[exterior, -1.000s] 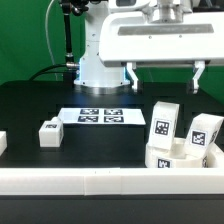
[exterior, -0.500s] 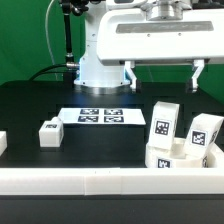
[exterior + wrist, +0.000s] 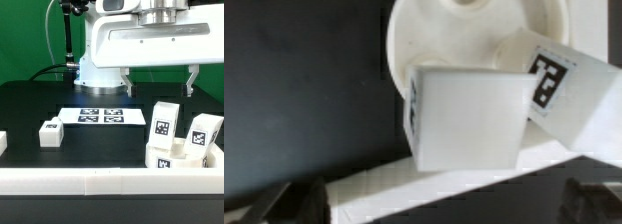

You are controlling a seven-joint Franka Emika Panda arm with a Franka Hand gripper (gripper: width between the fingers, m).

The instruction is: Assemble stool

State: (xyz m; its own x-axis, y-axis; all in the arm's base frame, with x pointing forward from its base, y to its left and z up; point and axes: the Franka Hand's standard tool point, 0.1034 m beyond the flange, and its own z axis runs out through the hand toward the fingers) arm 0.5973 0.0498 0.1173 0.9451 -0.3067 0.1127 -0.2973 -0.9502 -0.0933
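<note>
We look from low and close behind the border rail (image 3: 100, 180), across the black table (image 3: 40, 105) toward the arm's base (image 3: 100, 68). Our wrist camera looks steeply down from very near onto a leg (image 3: 464, 115) and the seat (image 3: 446, 30); both views probably share that leg (image 3: 163, 122), standing at the exterior view's right

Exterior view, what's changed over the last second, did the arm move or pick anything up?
The gripper shifted toward the exterior view's left and a little lower. Its jaws stayed open, and it took hold of nothing. The upright leg, the tilted leg, the small leg and the marker board stayed where they were.
</note>
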